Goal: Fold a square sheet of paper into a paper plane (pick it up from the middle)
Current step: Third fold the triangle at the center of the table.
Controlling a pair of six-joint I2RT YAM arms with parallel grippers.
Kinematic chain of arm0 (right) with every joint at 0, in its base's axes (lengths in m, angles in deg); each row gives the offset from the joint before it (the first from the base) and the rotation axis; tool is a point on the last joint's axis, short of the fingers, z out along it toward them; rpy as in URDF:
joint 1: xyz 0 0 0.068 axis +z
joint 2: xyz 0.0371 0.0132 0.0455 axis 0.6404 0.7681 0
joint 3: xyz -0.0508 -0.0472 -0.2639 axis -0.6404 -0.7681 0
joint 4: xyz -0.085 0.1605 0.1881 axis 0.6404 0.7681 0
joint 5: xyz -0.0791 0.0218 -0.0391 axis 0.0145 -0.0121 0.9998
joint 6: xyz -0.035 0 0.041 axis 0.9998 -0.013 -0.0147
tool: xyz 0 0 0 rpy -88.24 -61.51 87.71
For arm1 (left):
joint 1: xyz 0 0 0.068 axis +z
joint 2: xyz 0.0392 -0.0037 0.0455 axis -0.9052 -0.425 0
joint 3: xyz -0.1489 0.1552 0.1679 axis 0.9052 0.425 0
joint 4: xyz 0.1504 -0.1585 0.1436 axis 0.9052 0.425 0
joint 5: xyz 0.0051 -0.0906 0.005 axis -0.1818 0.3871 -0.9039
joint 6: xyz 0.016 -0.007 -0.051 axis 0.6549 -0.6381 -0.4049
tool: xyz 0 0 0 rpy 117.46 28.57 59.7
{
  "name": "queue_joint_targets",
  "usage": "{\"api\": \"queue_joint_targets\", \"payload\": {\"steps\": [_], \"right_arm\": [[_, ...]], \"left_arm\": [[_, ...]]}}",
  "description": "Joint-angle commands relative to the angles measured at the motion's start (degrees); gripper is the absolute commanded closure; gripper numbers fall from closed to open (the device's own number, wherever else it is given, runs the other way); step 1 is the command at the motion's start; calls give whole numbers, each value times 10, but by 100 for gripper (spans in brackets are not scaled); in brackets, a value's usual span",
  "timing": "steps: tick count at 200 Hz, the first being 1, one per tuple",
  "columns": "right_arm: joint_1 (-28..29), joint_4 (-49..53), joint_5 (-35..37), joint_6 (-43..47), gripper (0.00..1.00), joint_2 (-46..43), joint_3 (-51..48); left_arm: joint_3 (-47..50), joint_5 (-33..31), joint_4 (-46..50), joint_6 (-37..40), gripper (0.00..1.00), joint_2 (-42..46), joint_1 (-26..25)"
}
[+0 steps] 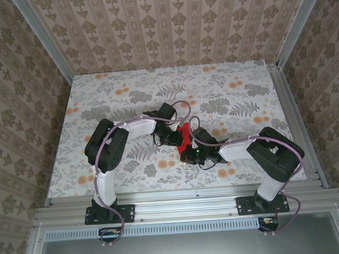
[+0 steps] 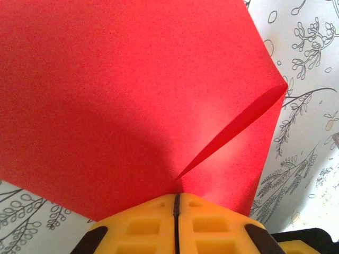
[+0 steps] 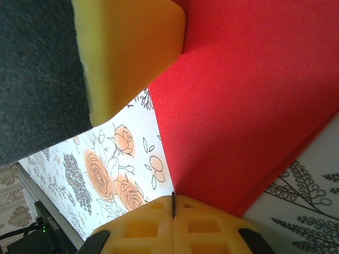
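1. The red square sheet of paper (image 1: 184,132) is lying on the table (image 1: 230,88), centre-front, between the two wrists. It is already creased and is no longer lying flat.
2. The left gripper (image 2: 176,198) is pinching the sheet. Its yellow jaws are pressed together with only a thin dark seam between them, and the paper's (image 2: 132,95) edge is running into that seam.
3. The right gripper (image 3: 173,197) is likewise clamping the paper (image 3: 254,106), jaws squeezed tight on its lower edge.
4. The left wrist view is showing one layer lifting off another: a fold line is running from the jaws up to a pointed corner at the right, with the floral table (image 2: 307,159) beyond.
5. The right wrist view is showing a yellow finger (image 3: 132,47) of the other arm meeting the sheet's upper edge, with the table's (image 3: 116,169) orange roses underneath.
6. The top view is showing the left gripper (image 1: 173,137) and right gripper (image 1: 189,153) converging on the sheet from opposite sides, nearly touching.
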Motion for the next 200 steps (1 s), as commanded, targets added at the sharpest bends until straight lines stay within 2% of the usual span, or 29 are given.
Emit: {"api": "queue_joint_targets", "payload": {"steps": [1, 66, 173, 200], "right_arm": [[2, 28, -13, 6, 95, 2, -14], [19, 69, -20, 24, 95, -16, -21], [34, 91, -7, 24, 95, -35, -51], [31, 85, -8, 18, 95, -63, -51]], "left_arm": [[40, -93, 41, 12, 92, -72, 6], [33, -93, 47, 14, 92, -75, 7], [25, -91, 50, 14, 92, -82, 7], [25, -90, 52, 13, 92, -81, 7]]}}
